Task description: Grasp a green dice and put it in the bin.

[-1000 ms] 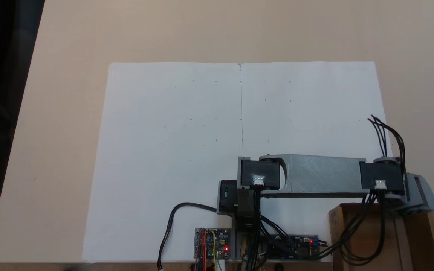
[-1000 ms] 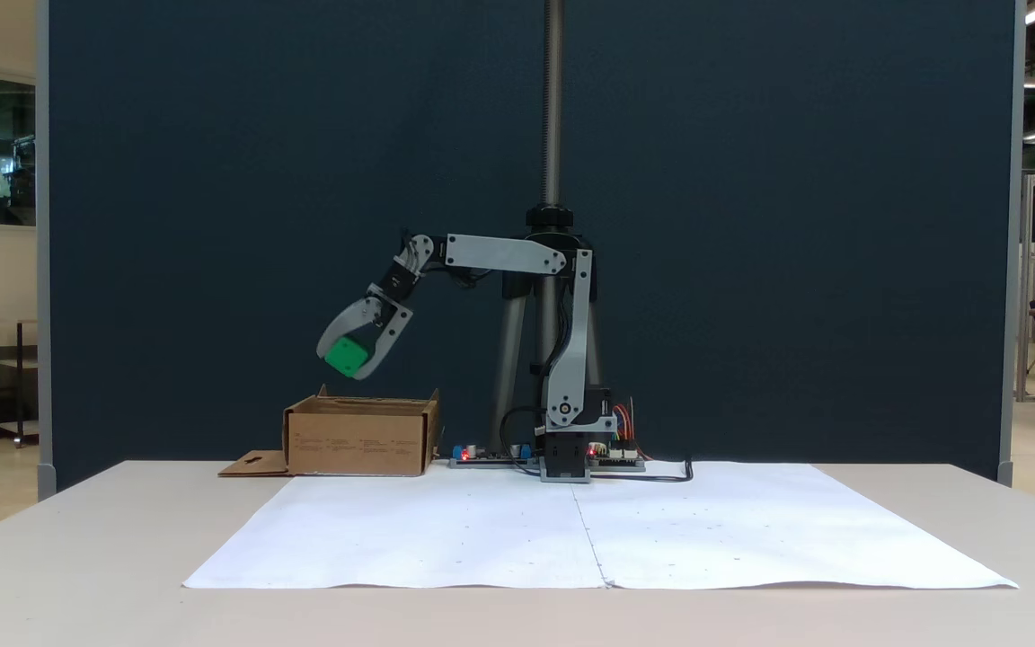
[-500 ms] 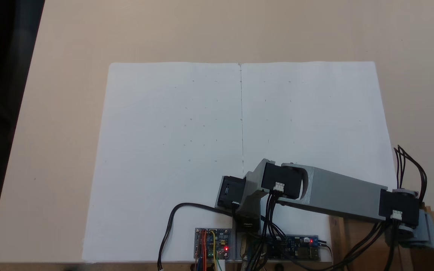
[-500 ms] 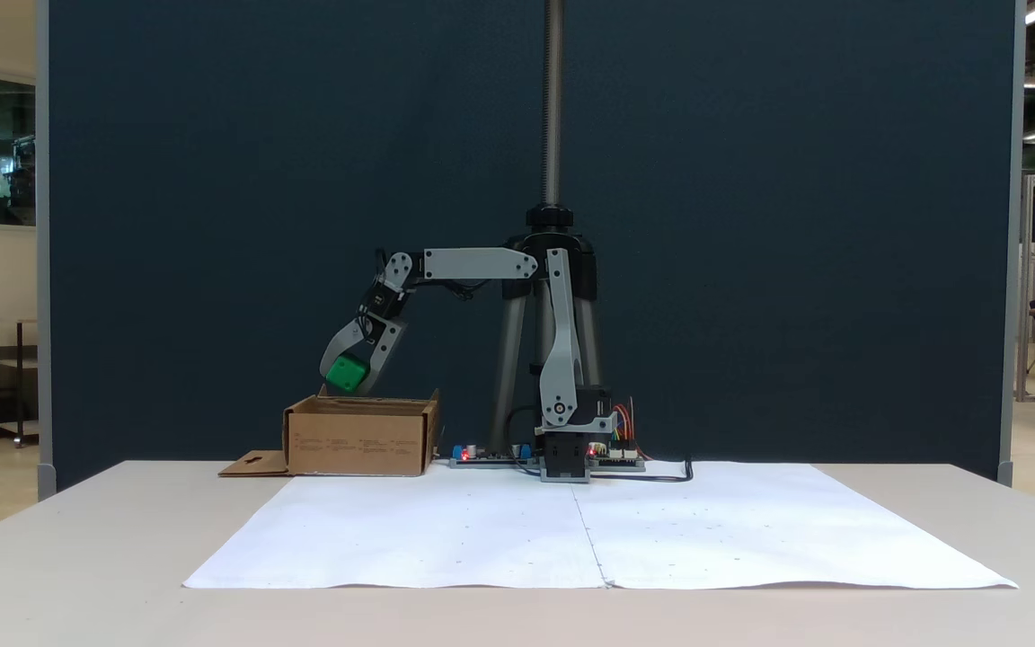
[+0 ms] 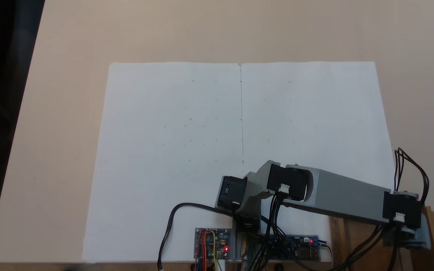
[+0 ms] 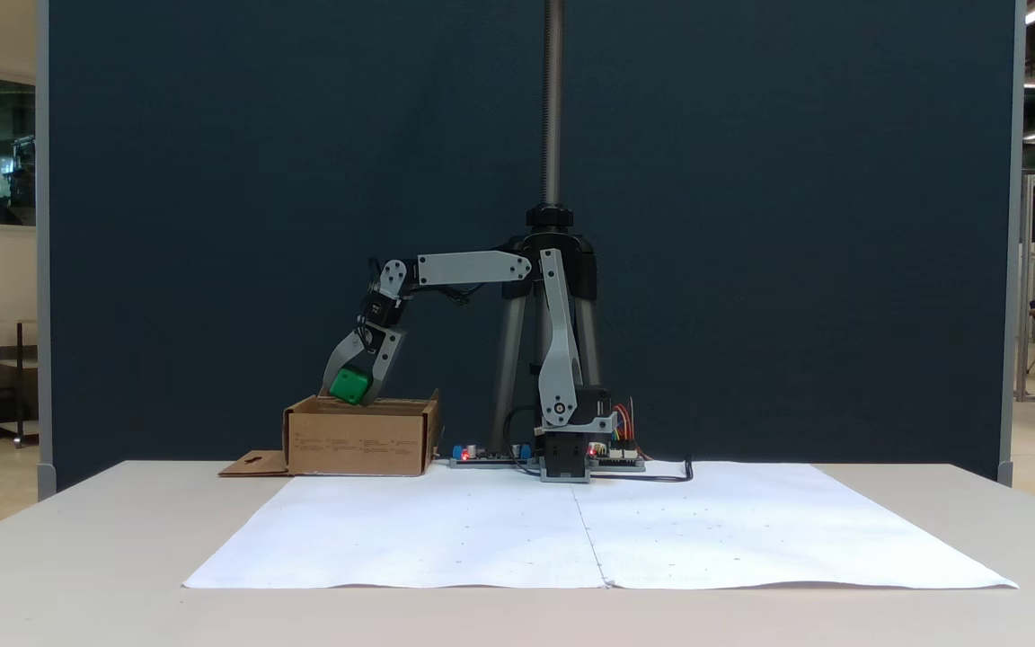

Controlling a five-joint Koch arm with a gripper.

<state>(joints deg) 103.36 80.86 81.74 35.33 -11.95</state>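
The grey plastic jaws (image 6: pixel 349 388) grip the green dice (image 6: pixel 349 385), a glossy rounded cube, just above the rim of the bin (image 6: pixel 360 437), a matte corrugated cardboard box with small, illegible printing. White paper (image 5: pixel 239 150) covers the smooth beige worktop (image 5: pixel 217 30).

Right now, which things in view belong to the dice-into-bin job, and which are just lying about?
Job:
- green dice, held in the gripper
- bin, directly under it

Lying about:
- white paper sheets
- circuit boards
- tripod behind the arm
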